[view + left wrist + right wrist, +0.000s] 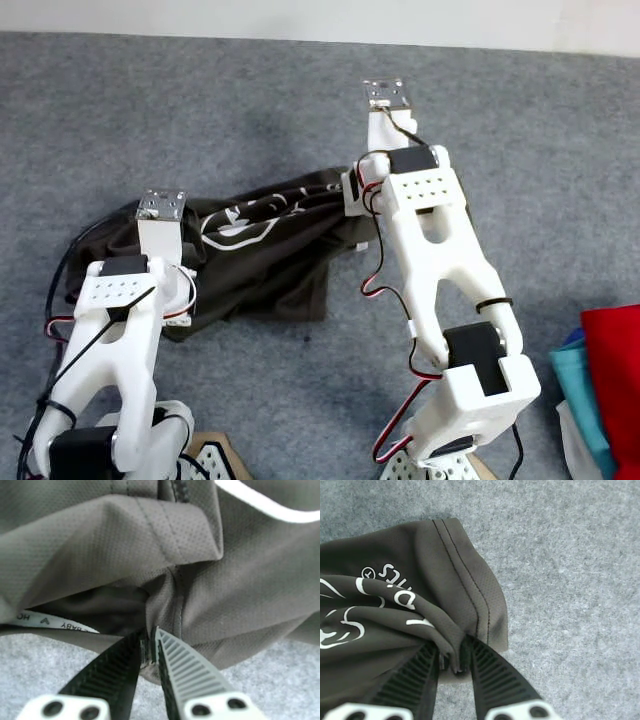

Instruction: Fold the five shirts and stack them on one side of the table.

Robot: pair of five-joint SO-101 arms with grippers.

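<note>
A dark grey shirt (262, 252) with white print lies bunched and stretched between the two arms in the middle of the grey table. My left gripper (148, 647) is shut on a gathered fold of the shirt (150, 555) near a seam, with a white label strip beside it. In the high view the left arm (130, 300) stands over the shirt's left end. My right gripper (455, 657) is shut on a hemmed corner of the shirt (420, 580), just above the carpet. The right arm (430, 230) holds the shirt's right end.
A pile of other shirts, red (615, 370), teal (580, 385) and white (575, 435), lies at the right edge of the table. Grey carpet surface (150, 110) stretches open behind and to the left. Arm cables hang beside both arms.
</note>
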